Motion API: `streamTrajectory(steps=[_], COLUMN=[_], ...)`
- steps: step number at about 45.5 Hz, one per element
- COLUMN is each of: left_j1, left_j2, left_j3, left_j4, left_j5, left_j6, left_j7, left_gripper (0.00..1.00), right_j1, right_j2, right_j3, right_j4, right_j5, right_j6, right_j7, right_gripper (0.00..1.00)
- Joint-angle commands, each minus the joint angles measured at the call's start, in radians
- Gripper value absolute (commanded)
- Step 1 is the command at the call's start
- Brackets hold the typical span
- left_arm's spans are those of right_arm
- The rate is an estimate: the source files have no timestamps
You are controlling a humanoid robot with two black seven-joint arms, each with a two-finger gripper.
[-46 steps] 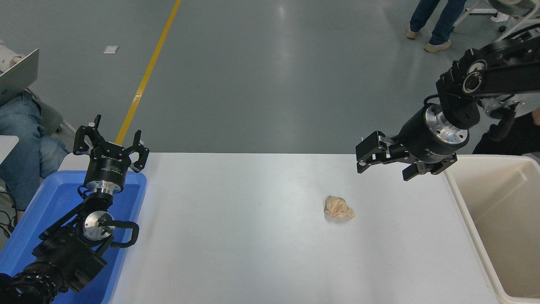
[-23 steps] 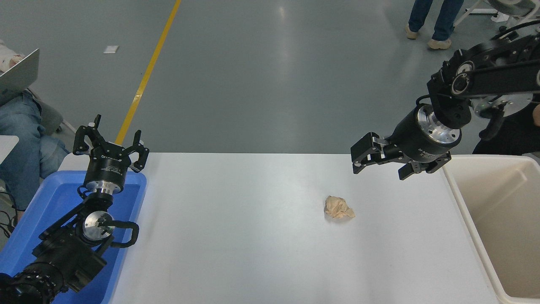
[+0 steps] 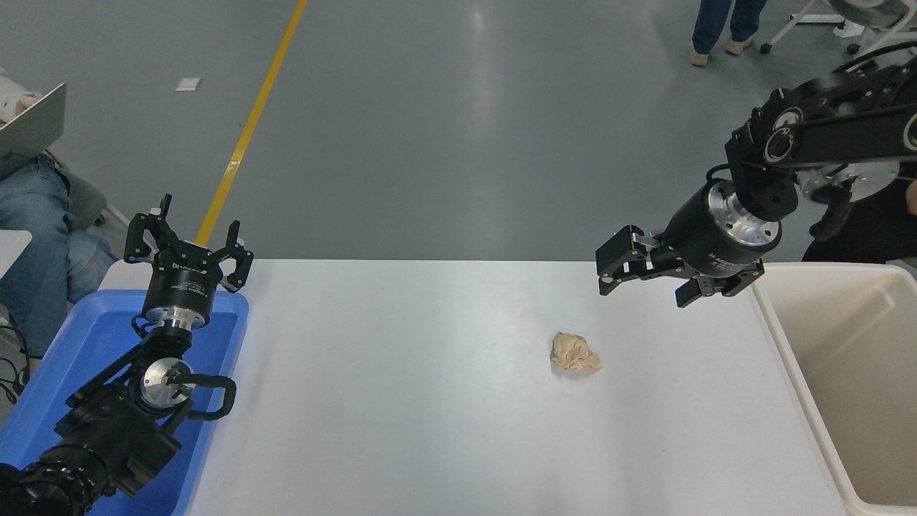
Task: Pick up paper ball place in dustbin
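Observation:
The paper ball (image 3: 574, 352), a small light-tan crumpled wad, lies on the white table (image 3: 430, 401) right of the middle. The dustbin (image 3: 791, 358), a large cream-beige bin, stands at the table's right edge, partly cut off by the picture. My right gripper (image 3: 645, 279) is open and empty, held in the air above and to the right of the ball, near the table's far edge and left of the bin. My left gripper (image 3: 188, 240) is open and parked at the lower left, over the blue tray.
A shallow blue tray (image 3: 86, 337) sits at the table's left end under the left arm. A seated person's legs (image 3: 36, 244) are at the far left with a laptop (image 3: 29, 129). Another person's legs (image 3: 723, 29) stand at the top right.
My right gripper has moved slightly left, away from the bin, staying open. The paper ball and left arm have not moved. The person at the top right has stepped farther off.

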Motion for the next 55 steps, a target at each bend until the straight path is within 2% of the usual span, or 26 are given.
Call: streamTrajectory(steps=[1, 8, 16, 20, 31, 55], left_j1=[0.000, 0.000, 0.000, 0.000, 0.000, 0.000], left_j2=[0.001, 0.001, 0.001, 0.000, 0.001, 0.000], left_j3=[0.000, 0.000, 0.000, 0.000, 0.000, 0.000], left_j4=[0.000, 0.001, 0.000, 0.001, 0.000, 0.000], left_j5=[0.000, 0.000, 0.000, 0.000, 0.000, 0.000], left_j6=[0.000, 0.000, 0.000, 0.000, 0.000, 0.000], left_j7=[0.000, 0.000, 0.000, 0.000, 0.000, 0.000], left_gripper=[0.99, 0.99, 0.99, 0.99, 0.99, 0.99], right_j1=[-0.005, -0.090, -0.298, -0.399, -0.590, -0.831], right_j2=[0.004, 0.033, 0.142, 0.210, 0.342, 0.342], right_j3=[-0.003, 0.016, 0.000, -0.004, 0.006, 0.129], right_j4=[-0.002, -0.055, -0.279, -0.403, -0.568, -0.684], right_j5=[0.001, -0.002, -0.025, -0.043, -0.039, -0.042], right_j6=[-0.002, -0.052, -0.350, -0.430, -0.497, -0.504], right_j7=[0.001, -0.001, -0.001, -0.001, -0.001, 0.002], right_gripper=[1.00, 1.00, 1.00, 1.00, 1.00, 1.00])
